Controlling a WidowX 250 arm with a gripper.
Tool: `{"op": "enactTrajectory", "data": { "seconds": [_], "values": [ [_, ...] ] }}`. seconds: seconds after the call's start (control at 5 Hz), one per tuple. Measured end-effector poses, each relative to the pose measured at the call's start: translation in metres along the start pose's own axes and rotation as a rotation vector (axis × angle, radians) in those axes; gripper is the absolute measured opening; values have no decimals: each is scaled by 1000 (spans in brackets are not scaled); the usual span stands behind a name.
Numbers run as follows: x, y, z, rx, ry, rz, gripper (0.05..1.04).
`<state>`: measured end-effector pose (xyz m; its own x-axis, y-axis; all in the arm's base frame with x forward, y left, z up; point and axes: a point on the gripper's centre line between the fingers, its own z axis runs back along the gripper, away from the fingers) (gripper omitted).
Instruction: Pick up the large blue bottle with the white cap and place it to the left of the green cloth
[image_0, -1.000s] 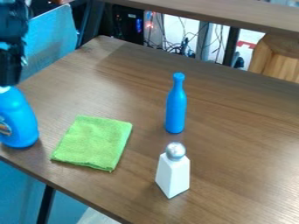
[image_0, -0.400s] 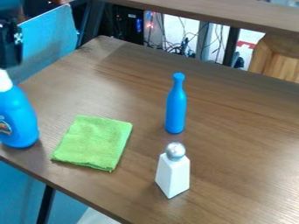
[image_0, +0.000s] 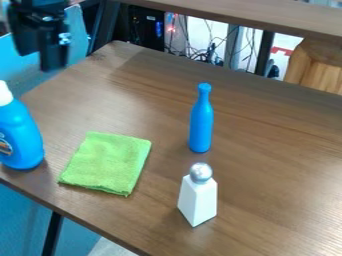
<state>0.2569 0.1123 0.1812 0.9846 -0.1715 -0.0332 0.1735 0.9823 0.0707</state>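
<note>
A folded green cloth (image_0: 107, 162) lies flat on a brown wood-grain surface (image_0: 267, 150) and serves as the landmark. Just to its left, at the view's edge, stands a bright blue bottle with a white cap (image_0: 21, 135), upright and partly cut off; a small round label (image_0: 5, 146) with orange and dark areas sits on its side. Beyond the cloth, up and to the left, the black gripper (image_0: 41, 56) hangs above and behind this bottle, apart from it; whether it is spread wide or narrow cannot be told. Right of the cloth and slightly farther back, a slim plain blue bottle (image_0: 201, 122) stands upright. Right of the cloth and nearer the camera is an upright white tapered container (image_0: 198, 202), plain-sided, with a round silver top (image_0: 201, 172). Well beyond the cloth, past the far edge, are a light blue panel (image_0: 57, 37), a black box with a small blue light (image_0: 147, 27), tangled dark cables (image_0: 200, 52) and, far to the right, a pale wooden object (image_0: 317, 67).
</note>
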Motion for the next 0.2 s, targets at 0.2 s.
{"op": "enactTrajectory", "data": {
  "seconds": [0.2],
  "values": [
    [11, -20, -2, 0, -2, -53, 1006]
  ]
}}
